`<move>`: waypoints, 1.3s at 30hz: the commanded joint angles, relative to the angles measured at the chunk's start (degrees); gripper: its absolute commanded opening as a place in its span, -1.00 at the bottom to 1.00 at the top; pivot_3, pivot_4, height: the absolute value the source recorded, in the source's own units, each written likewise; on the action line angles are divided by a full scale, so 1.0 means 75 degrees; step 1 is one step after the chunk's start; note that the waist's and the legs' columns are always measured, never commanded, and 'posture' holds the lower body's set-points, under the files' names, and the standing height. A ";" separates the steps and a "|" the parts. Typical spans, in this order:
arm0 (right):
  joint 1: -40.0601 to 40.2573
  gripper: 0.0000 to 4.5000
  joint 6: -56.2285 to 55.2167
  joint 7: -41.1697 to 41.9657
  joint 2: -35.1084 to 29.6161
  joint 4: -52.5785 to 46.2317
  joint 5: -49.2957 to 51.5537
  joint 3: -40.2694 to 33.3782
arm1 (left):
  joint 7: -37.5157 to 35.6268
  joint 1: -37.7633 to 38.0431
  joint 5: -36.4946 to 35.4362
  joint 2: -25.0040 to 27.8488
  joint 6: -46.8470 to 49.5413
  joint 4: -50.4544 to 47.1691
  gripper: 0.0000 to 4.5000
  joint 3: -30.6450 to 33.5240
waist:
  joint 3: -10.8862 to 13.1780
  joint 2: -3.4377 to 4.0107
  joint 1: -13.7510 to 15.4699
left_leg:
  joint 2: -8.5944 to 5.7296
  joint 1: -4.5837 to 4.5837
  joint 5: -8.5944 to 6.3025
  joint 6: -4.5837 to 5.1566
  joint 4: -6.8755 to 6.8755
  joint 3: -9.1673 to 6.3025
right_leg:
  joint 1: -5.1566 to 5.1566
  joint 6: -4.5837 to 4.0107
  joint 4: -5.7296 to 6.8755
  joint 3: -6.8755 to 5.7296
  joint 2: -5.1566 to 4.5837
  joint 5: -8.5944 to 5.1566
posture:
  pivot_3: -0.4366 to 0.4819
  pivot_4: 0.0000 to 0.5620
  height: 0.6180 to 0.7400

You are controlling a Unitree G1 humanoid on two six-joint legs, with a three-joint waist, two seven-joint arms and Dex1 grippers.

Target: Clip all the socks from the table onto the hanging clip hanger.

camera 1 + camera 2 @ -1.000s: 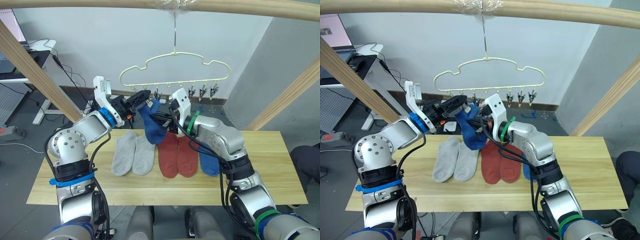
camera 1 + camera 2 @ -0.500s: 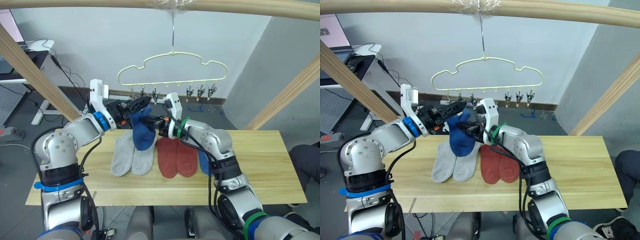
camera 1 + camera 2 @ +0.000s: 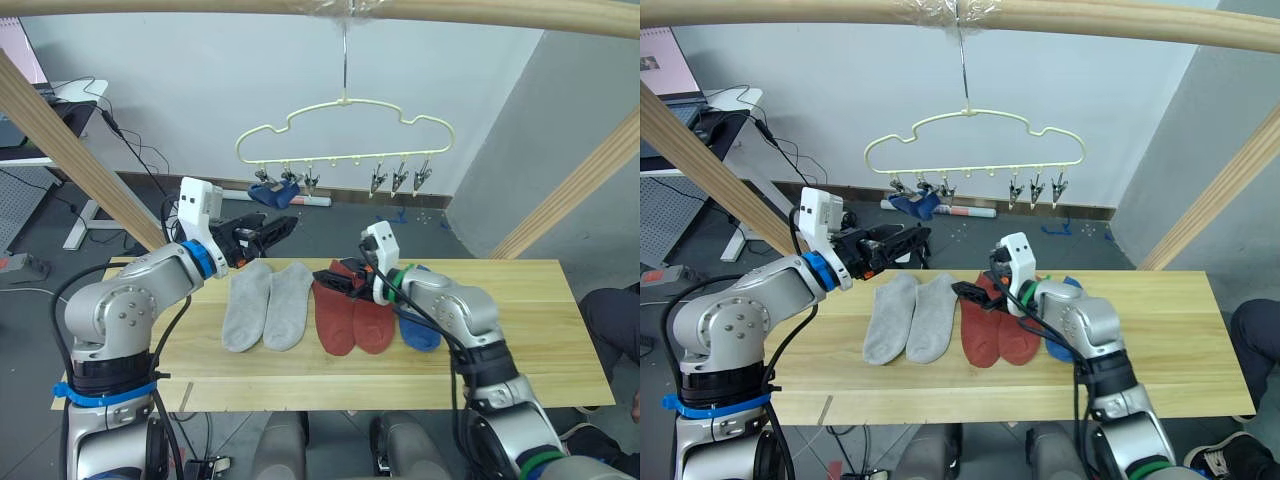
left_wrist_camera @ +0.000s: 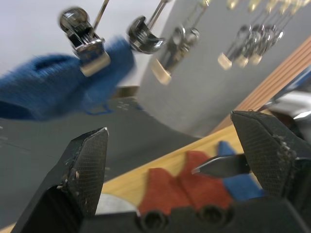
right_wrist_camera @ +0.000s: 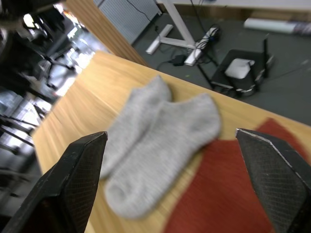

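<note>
The pale-yellow clip hanger (image 3: 345,103) hangs from the top pole. One blue sock (image 3: 272,194) dangles from a clip (image 4: 85,41) at the left end of its bar. My left gripper (image 3: 274,228) is open just below that sock, nothing between its fingers (image 4: 82,165). My right gripper (image 3: 335,281) is open and low over the table (image 3: 540,330), above the top of the red socks (image 3: 352,318). Two grey socks (image 3: 265,305) lie to their left, and another blue sock (image 3: 418,326) lies to their right, partly under my right forearm.
A wooden pole frame surrounds the table: a top bar (image 3: 450,12), a slanted pole on the left (image 3: 70,135) and one on the right (image 3: 580,190). A desk with cables (image 3: 60,110) stands at the back left.
Both grippers have opened, the left letting go of the clip and the right of the blue sock, which now hangs from the clip. My right arm dropped lower over the red socks; the left gripper drew back slightly.
</note>
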 commanded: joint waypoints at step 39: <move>0.0748 1.00 -0.1228 0.0585 -0.1674 -0.3698 0.0592 -0.1211 | 0.0108 -0.0468 0.4084 -0.2130 -0.5556 0.1794 0.37 -0.1367 | 0.0008 0.0001 -0.0014 | -0.0007 -0.0003 0.0004 0.0012 0.0007 -0.0013 | 0.0018 0.0000 -0.0001 -0.0011 0.0008 0.0000 | 0.01 -0.12 1.00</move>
